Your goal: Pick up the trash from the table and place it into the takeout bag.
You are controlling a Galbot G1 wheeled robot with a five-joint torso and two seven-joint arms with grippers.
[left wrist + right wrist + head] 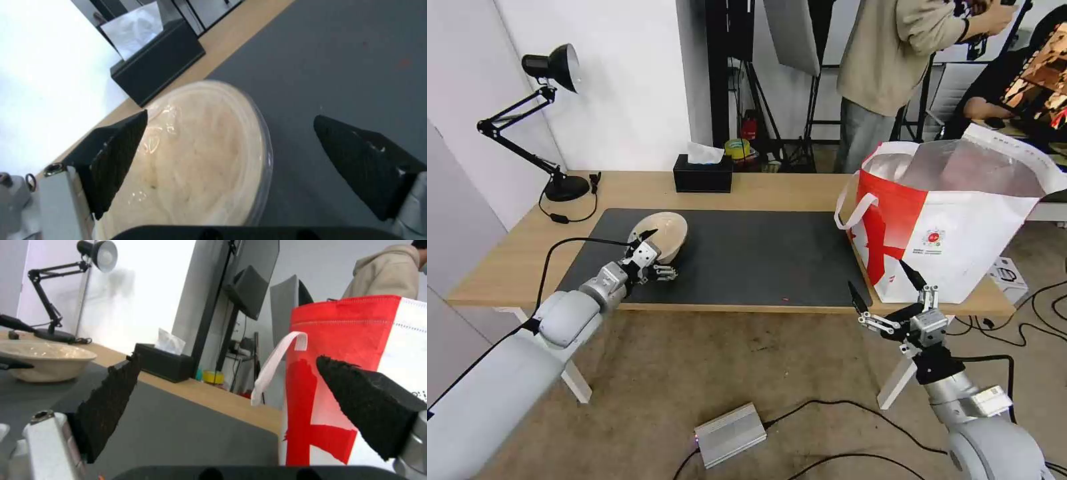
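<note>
A beige paper-pulp bowl (666, 231) sits on the dark grey mat (760, 257) at the left of the table (774, 189). My left gripper (658, 254) is open at the bowl's near side. In the left wrist view the bowl (200, 156) lies between the spread fingers of the left gripper (230, 115), one finger (115, 156) overlapping its rim. The white and red takeout bag (960, 227) stands open at the table's right end. My right gripper (877, 277) hangs open higher than the table top, just in front of the bag (347, 340), holding nothing.
A black tissue box (702, 175) stands at the table's back edge and a black desk lamp (554, 67) at the far left corner. On the floor lie a silver box (730, 433) and cables. People stand behind the bag.
</note>
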